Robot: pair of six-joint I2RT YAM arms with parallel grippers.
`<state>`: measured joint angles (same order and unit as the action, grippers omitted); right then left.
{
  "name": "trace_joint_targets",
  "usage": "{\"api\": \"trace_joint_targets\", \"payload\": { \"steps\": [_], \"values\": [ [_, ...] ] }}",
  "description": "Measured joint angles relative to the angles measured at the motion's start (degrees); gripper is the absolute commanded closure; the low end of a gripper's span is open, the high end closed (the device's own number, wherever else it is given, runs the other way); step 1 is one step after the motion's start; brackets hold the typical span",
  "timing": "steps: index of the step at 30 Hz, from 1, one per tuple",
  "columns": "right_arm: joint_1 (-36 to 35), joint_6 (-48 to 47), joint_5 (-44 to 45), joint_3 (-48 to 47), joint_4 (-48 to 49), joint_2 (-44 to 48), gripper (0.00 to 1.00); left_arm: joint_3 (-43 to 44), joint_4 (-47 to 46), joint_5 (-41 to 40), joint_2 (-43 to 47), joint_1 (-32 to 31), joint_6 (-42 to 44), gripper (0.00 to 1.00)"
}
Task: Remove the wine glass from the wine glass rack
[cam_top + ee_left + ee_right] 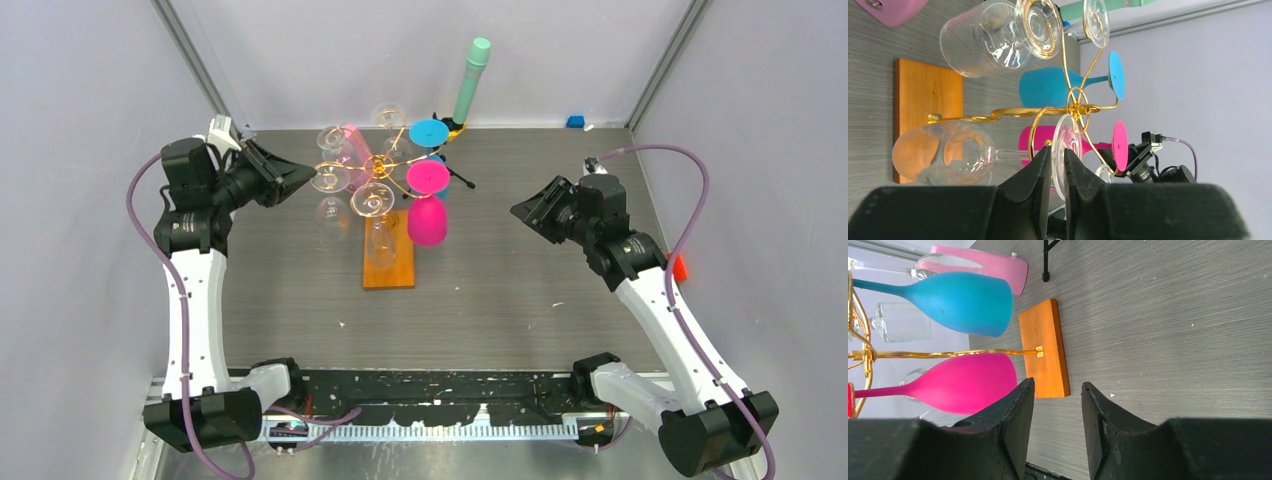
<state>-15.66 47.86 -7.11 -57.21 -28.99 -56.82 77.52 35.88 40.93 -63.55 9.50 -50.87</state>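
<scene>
The gold wire wine glass rack (378, 188) stands on its orange-brown wooden base (389, 266) at the table's middle back. Clear, pink and blue glasses hang from it upside down. My left gripper (303, 180) is at the rack's left side. In the left wrist view it (1058, 159) is slightly open around the foot disc of a clear wine glass (938, 154), whose stem still sits in a gold arm. My right gripper (522, 211) is open and empty, well right of the rack. In its wrist view it (1057, 390) faces the pink glass (960, 382) and blue glass (960, 300).
A mint-green cylinder on a black tripod (471, 78) stands behind the rack. A pale pink case (993, 265) lies on the table beyond the rack. A small blue block (575, 122) sits at the back right and a red item (679, 267) by the right wall.
</scene>
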Motion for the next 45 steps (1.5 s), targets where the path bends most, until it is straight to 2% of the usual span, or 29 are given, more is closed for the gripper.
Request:
{"api": "trace_joint_targets", "payload": {
  "steps": [4, 8, 12, 15, 35, 45],
  "values": [
    [0.00, 0.00, 0.52, 0.37, -0.11, 0.00, 0.55, -0.26, -0.11, 1.20, 0.00, 0.02, -1.36, 0.73],
    [0.00, 0.00, 0.70, 0.74, -0.17, 0.00, 0.55, -0.52, -0.07, 2.34, -0.35, 0.00, -1.95, 0.74],
    [0.00, 0.00, 0.72, 0.83, -0.17, -0.02, 0.55, -0.52, -0.11, 3.37, -1.51, 0.02, -2.80, 0.82],
    [0.00, 0.00, 0.70, 0.90, -0.17, -0.02, 0.55, -0.52, -0.02, 3.76, -1.75, 0.00, -2.95, 1.00],
    [0.00, -0.04, 0.87, 0.90, -0.28, 0.00, 0.56, 4.96, 4.85, -0.68, -0.11, 0.04, 0.11, 1.00],
    [0.00, -0.07, 1.25, 0.90, -1.53, 0.04, 0.56, 4.96, -1.44, -0.79, -2.86, 0.07, -4.00, 1.00]
  ]
}}
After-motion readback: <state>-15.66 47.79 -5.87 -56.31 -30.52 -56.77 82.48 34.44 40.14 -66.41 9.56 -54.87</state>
